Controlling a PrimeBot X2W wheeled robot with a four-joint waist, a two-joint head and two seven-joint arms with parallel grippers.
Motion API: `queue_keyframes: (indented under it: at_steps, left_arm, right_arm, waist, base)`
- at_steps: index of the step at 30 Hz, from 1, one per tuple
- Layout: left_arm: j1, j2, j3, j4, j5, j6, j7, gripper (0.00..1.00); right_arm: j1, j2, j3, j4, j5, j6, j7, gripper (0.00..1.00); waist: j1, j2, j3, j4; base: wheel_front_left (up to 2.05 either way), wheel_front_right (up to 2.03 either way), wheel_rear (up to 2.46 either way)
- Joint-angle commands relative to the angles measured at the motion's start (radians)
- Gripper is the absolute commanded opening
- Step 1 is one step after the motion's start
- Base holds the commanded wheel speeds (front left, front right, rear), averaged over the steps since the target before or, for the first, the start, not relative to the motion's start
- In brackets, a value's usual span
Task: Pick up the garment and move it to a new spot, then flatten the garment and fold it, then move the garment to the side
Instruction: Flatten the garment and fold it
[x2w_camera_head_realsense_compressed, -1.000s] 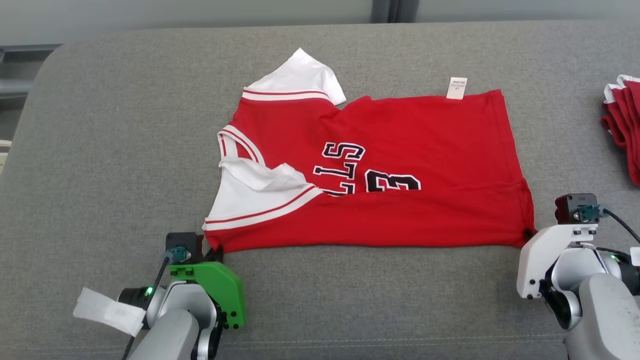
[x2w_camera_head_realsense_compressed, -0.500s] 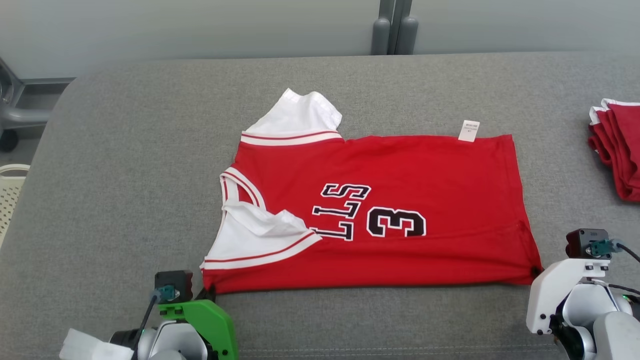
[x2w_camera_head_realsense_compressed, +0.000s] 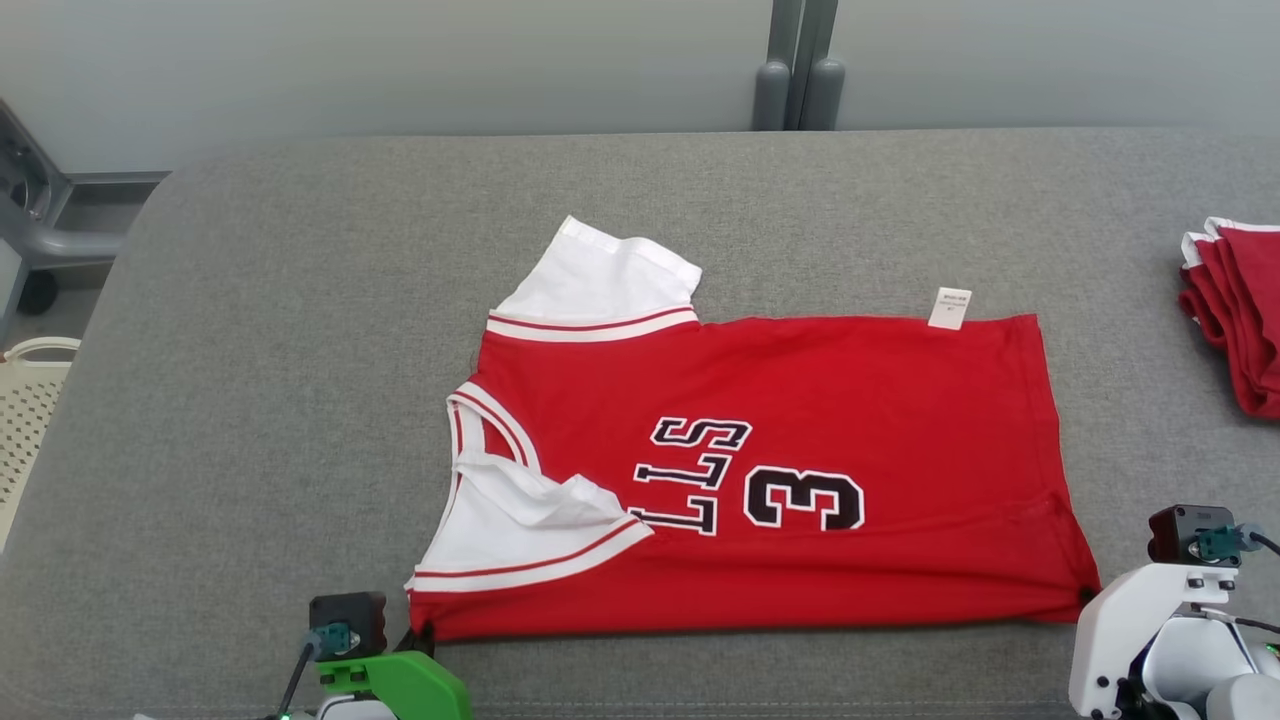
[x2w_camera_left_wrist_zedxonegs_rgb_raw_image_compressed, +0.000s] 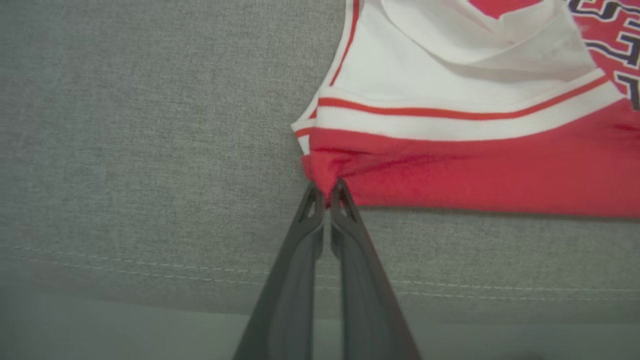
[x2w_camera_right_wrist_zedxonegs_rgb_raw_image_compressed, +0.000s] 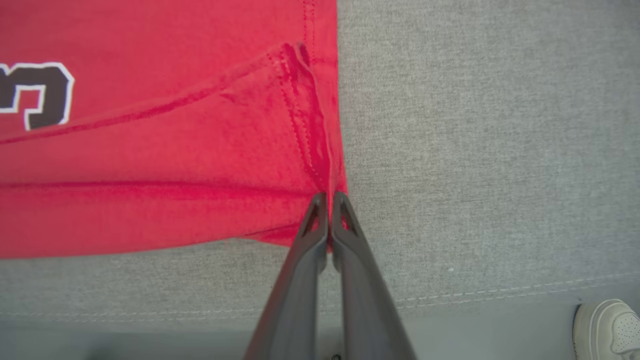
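Note:
The garment (x2w_camera_head_realsense_compressed: 800, 400), a red jersey with white sleeves and black lettering, lies spread flat on the grey cushion (x2w_camera_head_realsense_compressed: 280, 350). My left gripper (x2w_camera_head_realsense_compressed: 420, 632) is shut on its near left corner, just below the white sleeve. In the left wrist view the fingertips (x2w_camera_left_wrist_zedxonegs_rgb_raw_image_compressed: 326, 192) pinch the red hem (x2w_camera_left_wrist_zedxonegs_rgb_raw_image_compressed: 475, 165). At the near right corner my right gripper (x2w_camera_head_realsense_compressed: 1085, 597) is shut on the hem too. The right wrist view shows those fingertips (x2w_camera_right_wrist_zedxonegs_rgb_raw_image_compressed: 327, 200) closed on the red cloth (x2w_camera_right_wrist_zedxonegs_rgb_raw_image_compressed: 150, 175) at its side seam.
A pile of red garments (x2w_camera_head_realsense_compressed: 1235, 330) lies at the cushion's right edge. A white basket (x2w_camera_head_realsense_compressed: 30, 400) stands off the left side on the floor. Grey posts (x2w_camera_head_realsense_compressed: 795, 90) rise behind. A white shoe (x2w_camera_right_wrist_zedxonegs_rgb_raw_image_compressed: 607, 325) shows below the cushion's front seam.
Both grippers have drawn the near hem toward me, so the fold over the lettering has come out and the cloth lies flatter. The head camera has also shifted, so everything sits lower in its view.

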Motion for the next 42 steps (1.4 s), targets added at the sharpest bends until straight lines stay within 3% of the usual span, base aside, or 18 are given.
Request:
queue_keyframes:
  at_steps: [1,4,5,6,7,14,20,26,35,42]
  left_arm:
    - [0.018,0.014,0.004,0.001,0.003,0.005,-0.005,0.32]
    - [0.022,0.015,0.005,0.003,-0.004,0.0,-0.01,0.49]
    - [0.023,0.015,0.005,0.006,-0.006,-0.001,-0.013,0.98]
    - [0.024,0.014,0.006,0.008,-0.008,-0.001,-0.017,1.0]
    - [0.024,0.013,0.006,0.011,-0.01,-0.001,-0.017,1.0]
    - [0.044,-0.012,0.021,0.026,-0.03,0.002,-0.068,1.0]
    - [0.072,-0.024,0.065,-0.001,-0.029,-0.014,-0.241,1.0]
    - [0.091,-0.046,0.111,-0.045,-0.029,-0.04,-0.411,1.0]
    - [0.095,-0.06,0.17,-0.108,0.018,-0.086,-0.449,1.0]
    - [0.062,-0.031,0.199,-0.126,0.057,-0.181,-0.448,1.0]
  right_arm:
    - [0.018,-0.005,-0.009,-0.006,-0.013,-0.003,0.003,0.0]
    - [0.036,0.003,0.001,-0.01,-0.001,-0.003,0.02,0.0]
    - [0.041,0.005,0.007,-0.013,0.004,-0.003,0.025,0.15]
    - [0.046,0.008,0.012,-0.016,0.009,-0.003,0.029,0.7]
    - [0.05,0.009,0.013,-0.021,0.014,-0.003,0.028,1.0]
    - [0.061,0.018,0.017,-0.047,0.008,-0.002,-0.062,1.0]
    - [0.065,0.025,-0.004,-0.061,0.047,-0.002,-0.21,1.0]
    - [0.037,0.029,0.015,-0.039,0.157,-0.002,-0.392,1.0]
    - [0.006,0.029,0.138,0.016,0.242,-0.002,-0.578,1.0]
    - [-0.018,0.03,0.245,0.037,0.249,-0.002,-0.669,1.0]
  waist:
    - [0.0,-0.0001,-0.002,0.003]
    - [0.0,-0.0001,-0.007,0.003]
    - [0.0,-0.0001,-0.008,0.002]
    - [0.0,-0.0001,-0.01,0.001]
    - [0.0,-0.0001,-0.012,0.0]
    - [0.0,-0.0001,-0.043,0.001]
    - [0.0,-0.0001,-0.082,0.019]
    - [0.0,-0.0001,-0.118,0.032]
    - [0.0,-0.0001,-0.15,0.044]
    - [0.0,-0.0001,-0.158,0.052]
  base:
    - [0.0,0.0,0.0]
    - [0.0,0.0,0.0]
    - [0.0,0.0,0.0]
    - [0.0,0.0,0.0]
    - [0.0,0.0,0.0]
    - [0.0,0.0,0.0]
    - [0.0,0.0,0.0]
    - [0.0,0.0,0.0]
    - [0.0,0.0,0.0]
    - [0.0,0.0,0.0]
